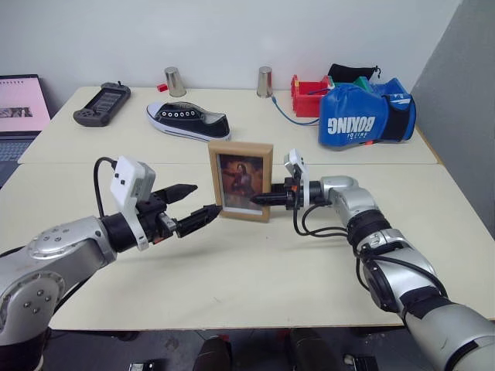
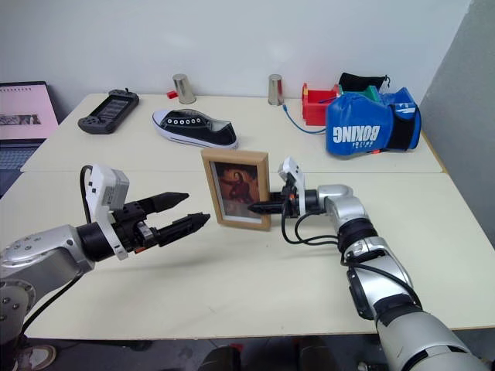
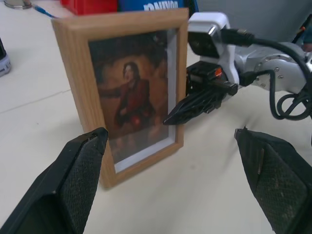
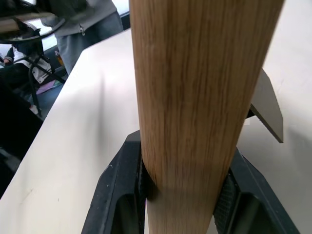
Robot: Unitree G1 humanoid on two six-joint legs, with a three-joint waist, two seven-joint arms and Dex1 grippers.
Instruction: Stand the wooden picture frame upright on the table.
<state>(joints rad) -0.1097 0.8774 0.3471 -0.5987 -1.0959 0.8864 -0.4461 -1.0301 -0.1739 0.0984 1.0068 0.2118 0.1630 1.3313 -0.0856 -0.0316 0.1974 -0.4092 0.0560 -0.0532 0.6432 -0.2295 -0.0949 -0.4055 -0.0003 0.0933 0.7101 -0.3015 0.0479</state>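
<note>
The wooden picture frame (image 1: pixel 240 179) stands upright on the cream table (image 1: pixel 255 286), its dark portrait facing me and its lower edge at the tabletop. My right gripper (image 1: pixel 260 199) reaches in level from the right and is shut on the frame's right edge (image 4: pixel 195 97), one finger (image 4: pixel 119 195) on each face. A grey fold-out stand (image 4: pixel 265 109) sticks out behind the frame. My left gripper (image 1: pixel 203 199) is open just left of the frame and slightly nearer me, with its fingertips (image 3: pixel 92 146) apart from the wood and nothing between them.
At the back of the table lie a black sneaker (image 1: pixel 188 121), a game controller (image 1: pixel 101 104), two metal cups (image 1: pixel 175 81), a red bin (image 1: pixel 308 97) and a blue boxing glove (image 1: pixel 363 116). A laptop (image 1: pixel 19 108) sits far left. A person (image 4: pixel 83 22) stands to the left of the table.
</note>
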